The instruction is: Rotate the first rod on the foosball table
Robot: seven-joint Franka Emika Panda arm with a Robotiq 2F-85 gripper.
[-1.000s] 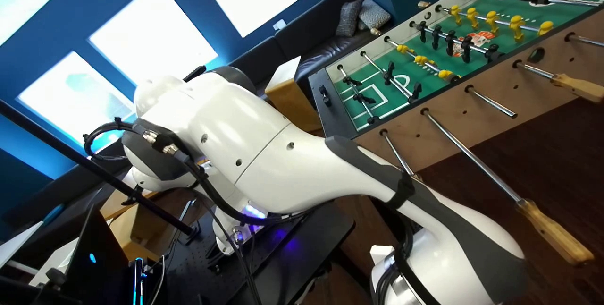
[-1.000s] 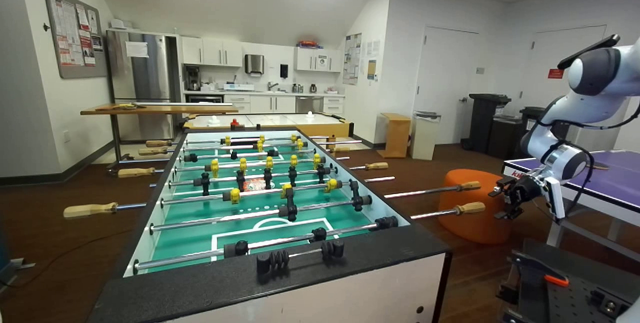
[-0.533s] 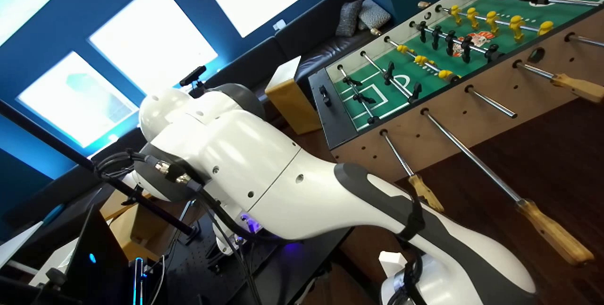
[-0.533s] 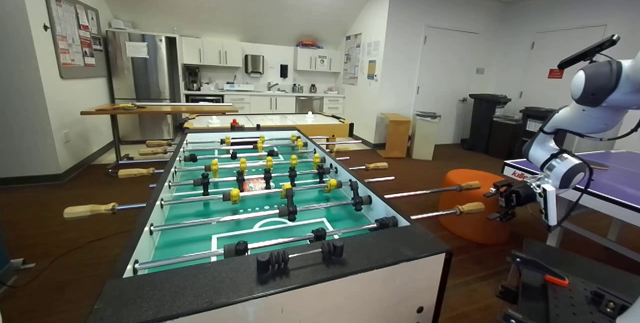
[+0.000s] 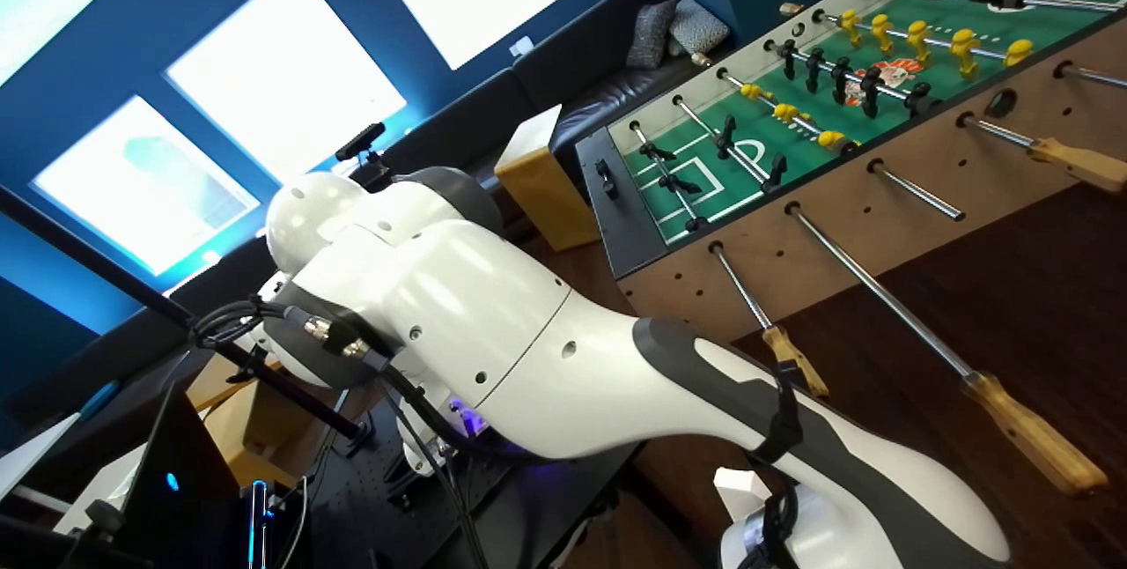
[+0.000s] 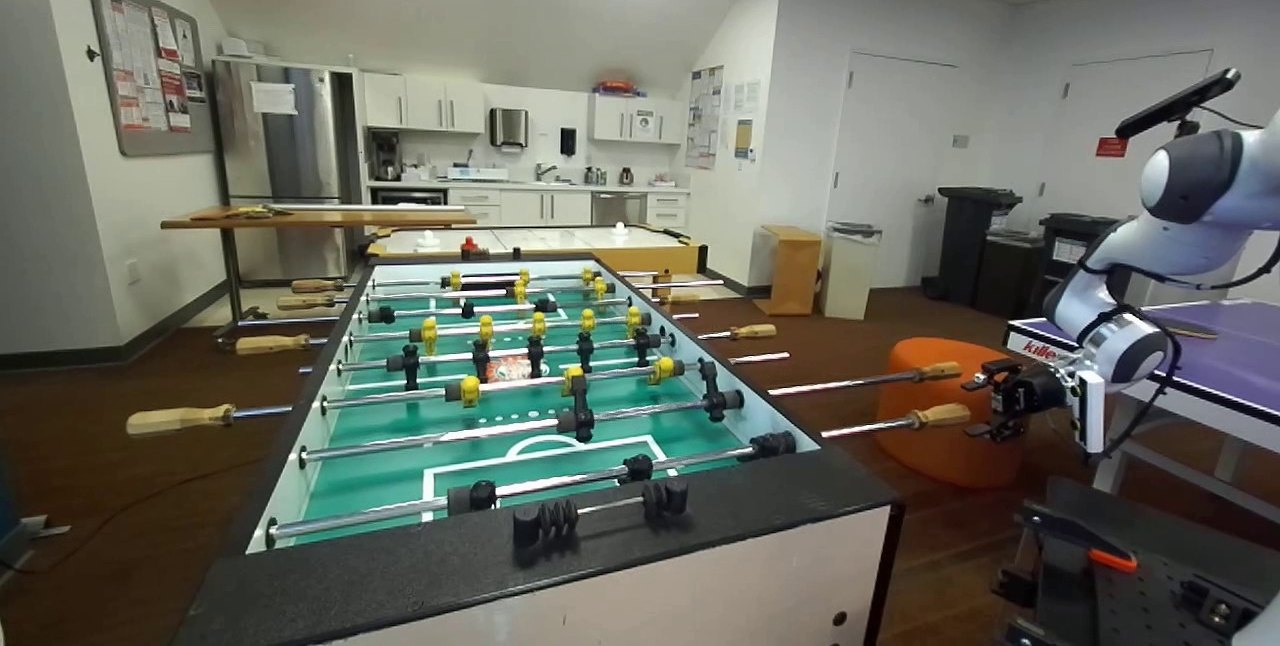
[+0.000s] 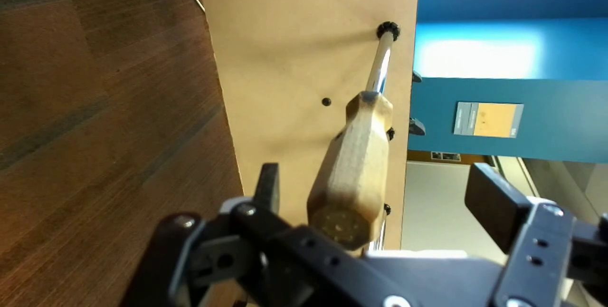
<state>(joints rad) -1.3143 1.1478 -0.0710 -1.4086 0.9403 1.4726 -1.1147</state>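
The foosball table (image 6: 780,501) is in all three views; the dark sofa (image 5: 572,40) beyond it, and the purple table (image 6: 1240,366) beside it, each in an exterior view alone. The first rod (image 7: 365,145) juts near the foosball table's corner. Two cushions (image 5: 651,33) lie beyond. The gripper (image 7: 380,193), spread wide, holding nothing, is by that rod's tan handle (image 6: 943,415). The purple table's lettering (image 6: 1040,350) shows "kille".

Blown-out white windows (image 5: 284,76) — soft shadows on the foosball table (image 7: 285,83)
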